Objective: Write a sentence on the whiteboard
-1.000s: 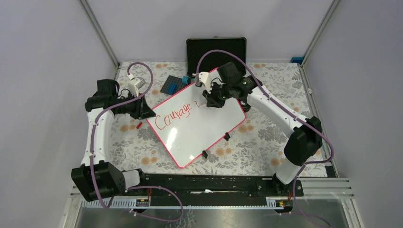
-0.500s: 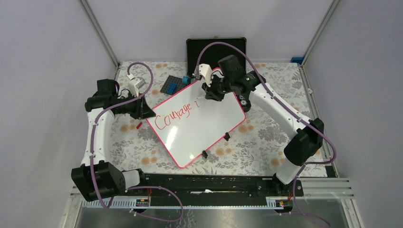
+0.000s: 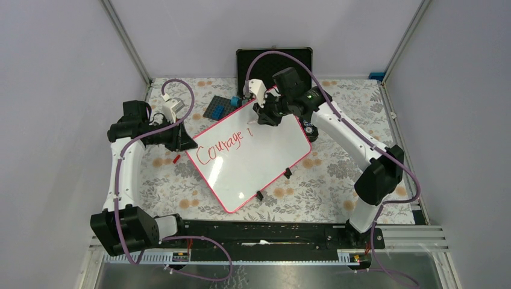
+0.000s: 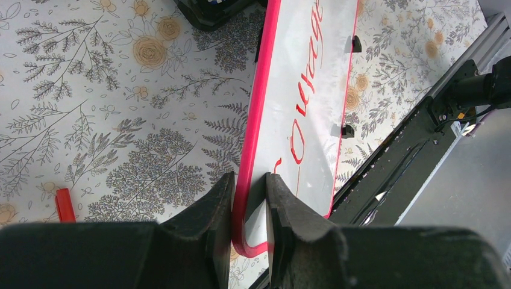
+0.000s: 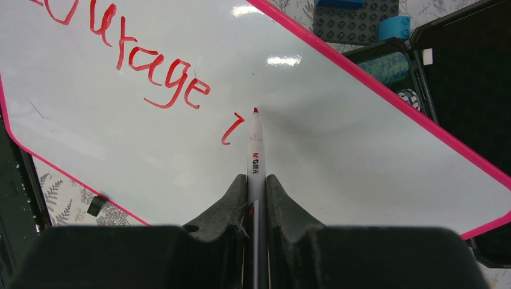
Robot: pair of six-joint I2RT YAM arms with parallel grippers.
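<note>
The whiteboard point(image 3: 259, 168) is held up askew above the floral tablecloth point(image 3: 325, 174). Its left corner is pinched between the left gripper's point(image 4: 249, 186) jaws. The right gripper point(image 5: 257, 180) is clamped on a red marker point(image 5: 255, 144) whose tip sits just beside the last stroke of the sentence point(image 3: 221, 146). If the pinch on the thin pink frame point(image 4: 256, 108) slips, pen pressure could skate the board and skew the next letters.

Desk point(image 3: 337, 180) covered by a pale cloth printed with grey ferns and tan roses. Plain lavender-grey walls point(image 3: 60, 66) enclose it on three sides, with aluminium posts point(image 3: 126, 42) at the rear corners. A black rail point(image 3: 271, 229) runs along the near edge, with a grey metal ledge point(image 3: 301, 274) beyond it.
</note>
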